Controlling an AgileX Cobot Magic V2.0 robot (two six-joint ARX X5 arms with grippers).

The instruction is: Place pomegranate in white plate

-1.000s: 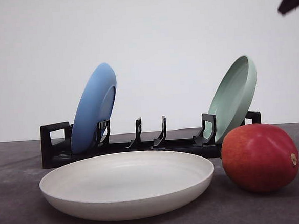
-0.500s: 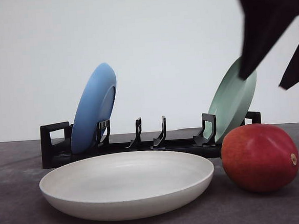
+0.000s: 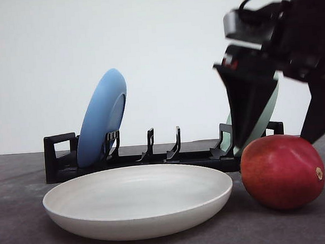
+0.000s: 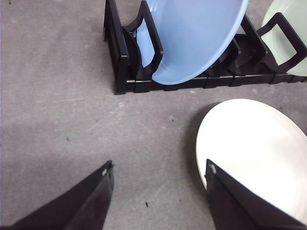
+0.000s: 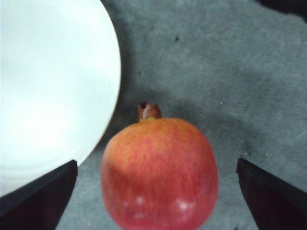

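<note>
Pomegranate between spread right fingers, untouched

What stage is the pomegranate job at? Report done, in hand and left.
Done: nothing placed; the white plate is bare, and the pomegranate sits on the table beside it. In hand: the right gripper hangs open over the fruit, a finger on each side, not gripping; the right wrist view shows the fruit between them. Left: close, lift, carry to the plate, release. The left gripper hovers open, idle.
</note>
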